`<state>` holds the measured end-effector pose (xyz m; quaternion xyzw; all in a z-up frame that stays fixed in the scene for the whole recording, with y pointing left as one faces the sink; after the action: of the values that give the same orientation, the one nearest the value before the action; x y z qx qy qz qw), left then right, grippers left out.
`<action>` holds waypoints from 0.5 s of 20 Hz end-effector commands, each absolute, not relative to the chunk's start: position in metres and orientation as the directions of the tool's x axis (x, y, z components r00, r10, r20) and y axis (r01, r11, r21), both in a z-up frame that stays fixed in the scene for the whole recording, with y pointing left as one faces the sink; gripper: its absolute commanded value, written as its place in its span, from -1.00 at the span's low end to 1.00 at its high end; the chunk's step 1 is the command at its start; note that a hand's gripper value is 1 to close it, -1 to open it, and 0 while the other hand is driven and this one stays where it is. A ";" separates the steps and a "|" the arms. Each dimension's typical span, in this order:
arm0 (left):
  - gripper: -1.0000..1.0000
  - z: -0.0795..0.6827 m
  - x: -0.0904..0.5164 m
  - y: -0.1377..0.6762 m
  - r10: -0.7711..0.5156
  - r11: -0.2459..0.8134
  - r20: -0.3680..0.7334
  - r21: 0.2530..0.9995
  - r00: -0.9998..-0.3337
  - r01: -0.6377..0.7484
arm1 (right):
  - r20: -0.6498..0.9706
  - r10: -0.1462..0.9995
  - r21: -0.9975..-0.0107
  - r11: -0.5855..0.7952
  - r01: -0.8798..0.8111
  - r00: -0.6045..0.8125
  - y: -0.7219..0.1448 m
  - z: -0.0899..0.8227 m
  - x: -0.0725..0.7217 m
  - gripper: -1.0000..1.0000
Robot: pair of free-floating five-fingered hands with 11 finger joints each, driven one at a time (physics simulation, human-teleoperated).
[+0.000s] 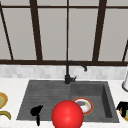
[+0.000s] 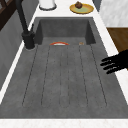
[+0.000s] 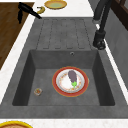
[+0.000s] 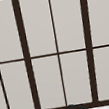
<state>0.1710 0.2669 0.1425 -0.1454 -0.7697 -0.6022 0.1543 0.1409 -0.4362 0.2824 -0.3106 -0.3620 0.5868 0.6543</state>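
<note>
My left hand (image 1: 36,111) hovers over the front left corner of the dark grey sink's draining board (image 1: 42,97). In the left side view this left hand (image 2: 115,63) reaches in over the front rim with straight fingers, holding nothing. It appears again as the left hand (image 3: 26,10) at the top left of the right side view. My right hand (image 1: 122,107) is at the far right, above a yellow plate (image 1: 125,115) on the counter. An orange-rimmed plate (image 3: 70,81) carrying a small eggplant (image 3: 72,76) lies in the basin. A big red ball (image 1: 67,115) fills the front centre.
A black faucet (image 1: 68,73) stands behind the sink. A small round item (image 3: 38,91) lies in the basin's front corner. On the left counter are a yellow plate (image 3: 55,4) and a curved yellow piece (image 3: 41,10). A white container (image 2: 47,3) stands at the back right.
</note>
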 end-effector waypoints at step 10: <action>0.00 0.142 0.171 0.267 0.029 0.233 0.384 0.895 -0.923 0.380 | 0.089 0.996 -0.847 0.076 -0.527 0.001 -0.422 0.282 0.150 -1.00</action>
<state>0.1715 0.2666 0.1422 -0.1313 -0.7723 -0.6045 0.1446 0.1422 -0.4340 0.2821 -0.3071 -0.3562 0.5918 0.6547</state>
